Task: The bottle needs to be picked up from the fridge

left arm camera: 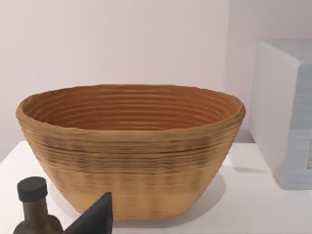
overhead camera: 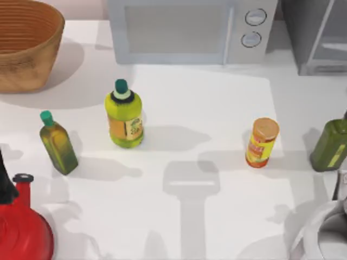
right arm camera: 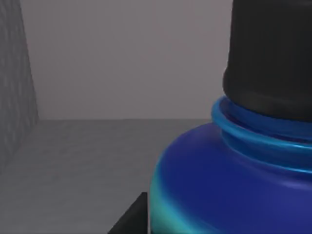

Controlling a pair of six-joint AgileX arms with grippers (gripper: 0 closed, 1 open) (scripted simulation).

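Note:
The bottle (right arm camera: 229, 190), round and blue with a black cap (right arm camera: 273, 53), looms very close in the right wrist view. It stands on the grey floor inside the fridge (right arm camera: 87, 161). One dark fingertip (right arm camera: 130, 220) of my right gripper lies just beside the bottle's body; whether it touches I cannot tell. From above, the fridge (overhead camera: 320, 38) is at the table's far right corner, and the bottle is hidden there. A dark fingertip (left arm camera: 97, 217) of my left gripper points at the basket.
A woven basket (overhead camera: 24, 43) sits at the far left and a microwave (overhead camera: 190, 30) at the back. A yellow-green bottle (overhead camera: 124, 120), an olive bottle (overhead camera: 58, 143), an orange can (overhead camera: 262, 142) and another olive bottle (overhead camera: 331, 143) stand about. A red object (overhead camera: 21, 230) is front left.

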